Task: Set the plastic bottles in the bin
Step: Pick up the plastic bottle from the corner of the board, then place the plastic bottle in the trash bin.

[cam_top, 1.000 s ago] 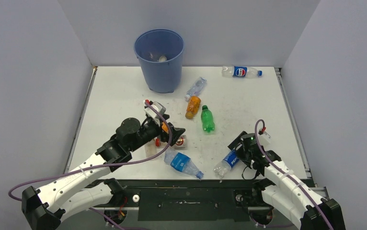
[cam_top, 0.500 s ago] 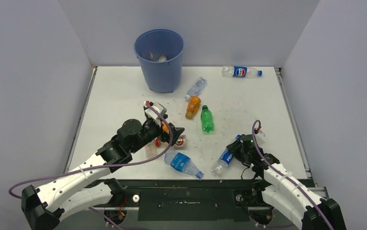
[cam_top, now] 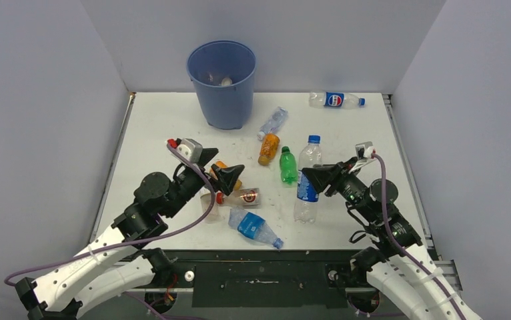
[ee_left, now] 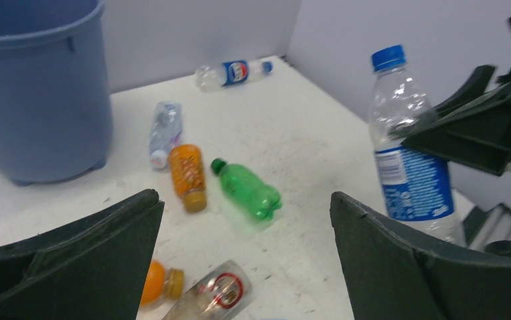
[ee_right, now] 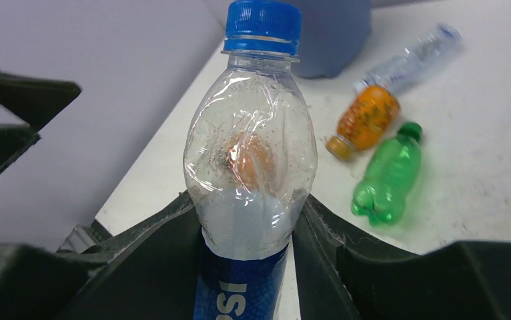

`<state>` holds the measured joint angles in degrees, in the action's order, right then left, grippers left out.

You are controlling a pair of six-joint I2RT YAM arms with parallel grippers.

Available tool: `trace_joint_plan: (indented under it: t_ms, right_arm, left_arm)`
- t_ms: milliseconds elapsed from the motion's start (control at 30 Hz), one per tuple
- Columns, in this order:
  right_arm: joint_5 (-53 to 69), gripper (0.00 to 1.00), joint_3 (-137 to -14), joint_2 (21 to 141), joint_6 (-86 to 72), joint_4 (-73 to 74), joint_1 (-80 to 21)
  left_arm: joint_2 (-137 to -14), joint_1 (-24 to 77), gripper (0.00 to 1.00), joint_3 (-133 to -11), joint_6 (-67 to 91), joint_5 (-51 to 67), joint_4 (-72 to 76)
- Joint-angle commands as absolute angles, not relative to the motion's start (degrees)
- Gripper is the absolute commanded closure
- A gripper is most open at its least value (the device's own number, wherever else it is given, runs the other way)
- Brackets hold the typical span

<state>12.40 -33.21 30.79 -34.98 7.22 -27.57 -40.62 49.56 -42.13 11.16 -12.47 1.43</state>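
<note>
My right gripper (cam_top: 314, 179) (ee_right: 246, 230) is shut on a clear Pepsi bottle (cam_top: 305, 190) (ee_right: 249, 160) with a blue cap, held upright above the table's near right. My left gripper (cam_top: 226, 175) (ee_left: 246, 200) hangs open and empty over an orange bottle (ee_left: 153, 283) and a clear red-label bottle (cam_top: 241, 197) (ee_left: 213, 293). A green bottle (cam_top: 288, 167) (ee_left: 249, 190), another orange bottle (cam_top: 269, 149) and a clear bottle (cam_top: 273, 122) lie mid-table. A blue-label bottle (cam_top: 254, 227) lies near the front, a second Pepsi bottle (cam_top: 336, 100) at the back right. The blue bin (cam_top: 221, 83) (ee_left: 39, 100) stands at the back.
Grey walls close the table (cam_top: 166, 127) in on the left, back and right. Some bottles lie inside the bin. The left arm's purple cable loops beside its wrist.
My right gripper has shut on the Pepsi bottle that lay near the front edge and lifted it upright. The left arm has drawn back a little to the left, still open.
</note>
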Motion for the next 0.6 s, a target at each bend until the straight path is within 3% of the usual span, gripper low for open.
trace_joint_plan:
  t_ms: [0, 333, 567]
  right_arm:
    - [22.64, 0.75, -36.33, 31.07, -25.42, -1.96, -29.21]
    - [32.63, 0.77, -41.87, 36.0, -18.5, -7.3, -32.64]
    - [32.42, 0.79, -42.9, 37.92, -16.48, -10.27, -37.12]
  left_arm:
    - [-43.19, 49.49, 0.04, -52.08, 18.59, 0.45, 4.61]
    - [-59.08, 47.05, 0.04, -70.27, 30.28, 18.62, 1.11]
    - [-66.25, 45.04, 0.04, -73.38, 35.77, 24.08, 4.11]
